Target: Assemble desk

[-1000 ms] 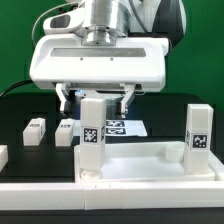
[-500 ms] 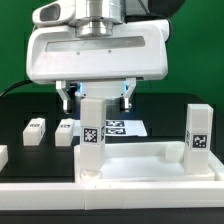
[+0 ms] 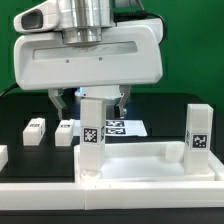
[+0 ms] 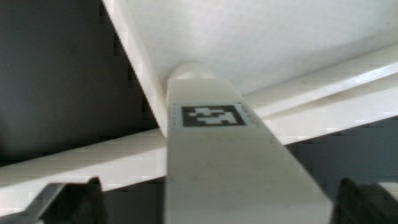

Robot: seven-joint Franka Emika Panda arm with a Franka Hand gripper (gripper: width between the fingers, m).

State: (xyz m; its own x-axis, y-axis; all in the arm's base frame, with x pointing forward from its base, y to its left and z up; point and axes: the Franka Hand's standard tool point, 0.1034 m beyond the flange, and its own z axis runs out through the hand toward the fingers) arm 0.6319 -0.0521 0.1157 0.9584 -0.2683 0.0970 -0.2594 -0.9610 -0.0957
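Observation:
The white tabletop panel [image 3: 150, 165] lies rim up at the front. One square leg [image 3: 92, 135] with a tag stands upright in its corner on the exterior view's left. A second leg [image 3: 197, 130] stands at the right corner. My gripper [image 3: 92, 102] hangs open just above the left leg, one finger on each side of its top and neither touching it. In the wrist view the leg [image 4: 222, 150] rises between my dark fingertips [image 4: 71, 205] with a gap on both sides, and the tabletop [image 4: 267, 40] lies beyond it. My gripper [image 4: 217, 205] holds nothing.
Two loose legs [image 3: 36, 131] [image 3: 66, 131] lie on the black table at the exterior view's left. Another white part [image 3: 3, 155] shows at the left edge. The marker board [image 3: 124, 128] lies behind the tabletop. A low white rail [image 3: 110, 200] runs along the front.
My gripper has turned almost in place, staying open. The legs and the tabletop have not moved.

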